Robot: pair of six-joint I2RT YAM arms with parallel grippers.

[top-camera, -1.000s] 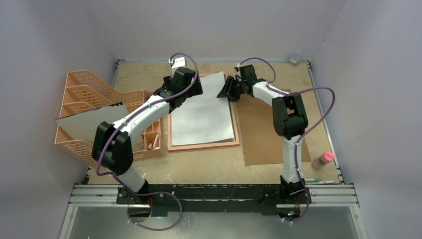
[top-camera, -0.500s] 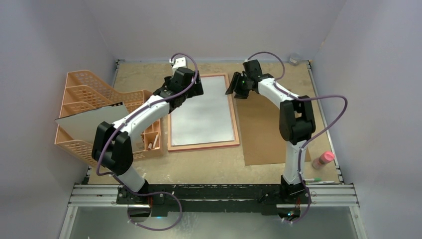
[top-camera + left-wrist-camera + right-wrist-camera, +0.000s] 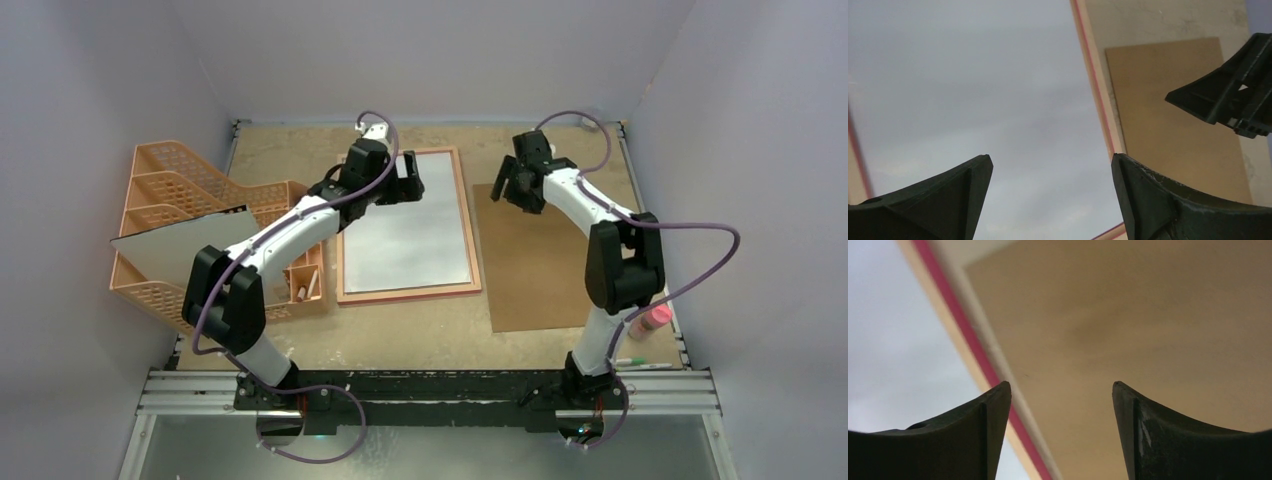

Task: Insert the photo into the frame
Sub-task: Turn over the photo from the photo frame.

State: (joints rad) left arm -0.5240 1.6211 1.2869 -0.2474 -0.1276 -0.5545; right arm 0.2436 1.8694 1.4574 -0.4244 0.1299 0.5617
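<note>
1. top external view: the photo (image 3: 410,225) now lies flat, white back up, inside the frame (image 3: 408,294) on the worktop (image 3: 420,330). a second ago it sat skewed, its far right corner lifted and poking past the frame's far rail.
2. the right jaws were at that corner then. they have let go and swung off to the right, and now hang wide open and empty over the far left corner of the brown backing board (image 3: 545,260), as the right wrist view confirms.
3. the left jaws have shifted from the frame's far left edge to above the photo's far left part, spread wide with nothing between them. they don't touch the paper.
4. to my eye the photo is seated, so the placing itself looks done. the backing board, lying just beside the frame, would likely come next.
</note>
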